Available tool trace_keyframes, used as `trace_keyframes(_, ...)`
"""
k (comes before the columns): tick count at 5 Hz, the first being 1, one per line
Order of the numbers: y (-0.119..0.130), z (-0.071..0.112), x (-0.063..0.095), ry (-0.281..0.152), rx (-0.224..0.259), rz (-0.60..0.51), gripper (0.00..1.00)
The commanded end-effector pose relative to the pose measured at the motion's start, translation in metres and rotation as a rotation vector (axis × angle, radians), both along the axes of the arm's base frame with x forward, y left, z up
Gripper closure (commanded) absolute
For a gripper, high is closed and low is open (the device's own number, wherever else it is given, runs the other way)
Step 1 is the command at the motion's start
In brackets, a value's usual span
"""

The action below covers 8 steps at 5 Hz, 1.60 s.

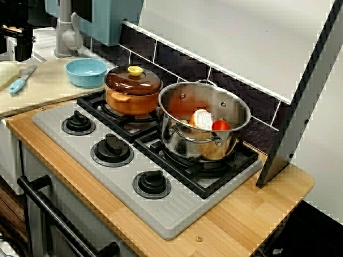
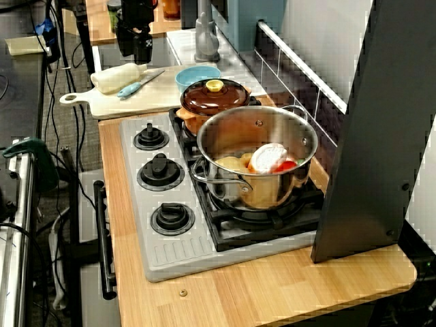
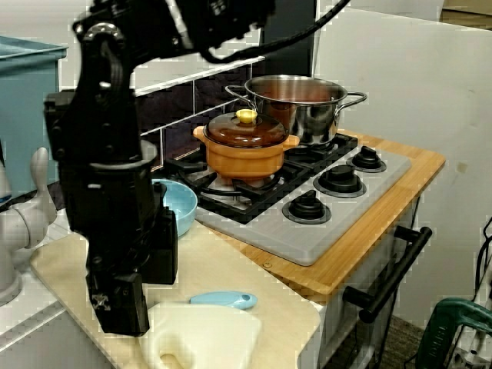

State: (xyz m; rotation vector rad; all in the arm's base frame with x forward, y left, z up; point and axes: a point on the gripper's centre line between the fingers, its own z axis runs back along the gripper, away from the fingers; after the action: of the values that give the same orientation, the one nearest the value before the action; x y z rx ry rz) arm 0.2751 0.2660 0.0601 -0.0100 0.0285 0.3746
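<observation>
My gripper [image 3: 138, 296] hangs low over the pale cutting board [image 3: 231, 261], left of the stove, and its black fingers look parted with nothing between them. In the view along the stove the gripper [image 2: 136, 51] sits just above a white roll [image 2: 117, 77] lying on the board. A blue-handled knife [image 3: 223, 300] lies beside the roll. In the front view the gripper [image 1: 19, 51] shows only at the far left edge. A light blue bowl [image 1: 86, 72] stands just behind the gripper, on the board's end by the stove.
On the grey stove [image 1: 107, 176], an orange pot [image 1: 131, 93] with a brown lid sits on the back burner. A steel pot [image 1: 203, 126] holding toy foods sits on the near one. A grey faucet [image 1: 67, 32] and a teal box [image 1: 107, 19] stand behind the board.
</observation>
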Motion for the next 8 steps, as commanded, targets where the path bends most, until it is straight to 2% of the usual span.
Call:
trace_keyframes(1,0.013,0.015,0.004,-0.044,0.027,-0.014,0.00)
trace_keyframes(8,0.015,-0.004,0.005,0.000,0.034,-0.002,0.00)
